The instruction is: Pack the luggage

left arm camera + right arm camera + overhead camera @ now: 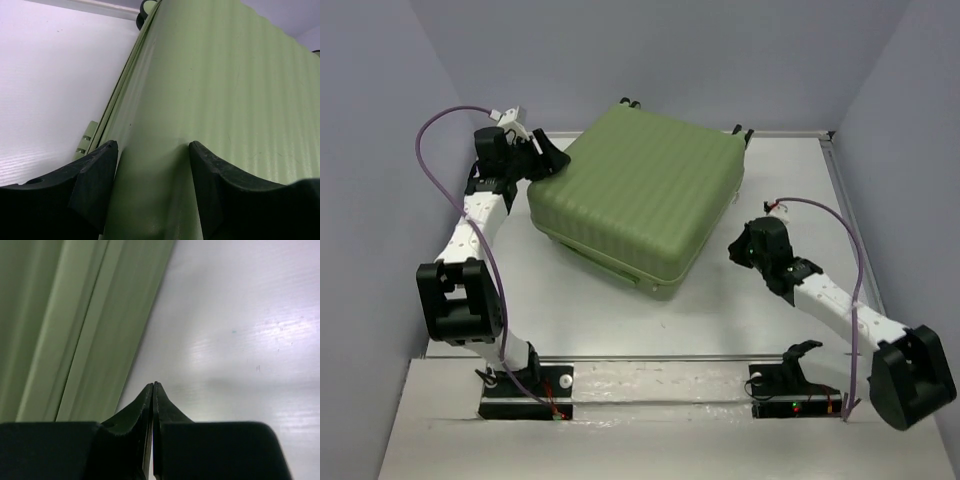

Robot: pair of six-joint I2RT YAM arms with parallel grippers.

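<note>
Spread left fingers point(95, 185) straddle a corner of the closed suitcase point(225, 100), likely to steady it; whether they grip, I cannot tell. The right fingers point(135, 410), pinched shut and empty, hover beside it.

1. A robotics lab cell is showing here: plain grey-violet walls point(380, 100) are enclosing a white table point(740, 300).
2. Left arm point(470, 225) and right arm point(830, 295), trailing purple cables point(432, 128), are sitting bolted along its near edge.
</note>
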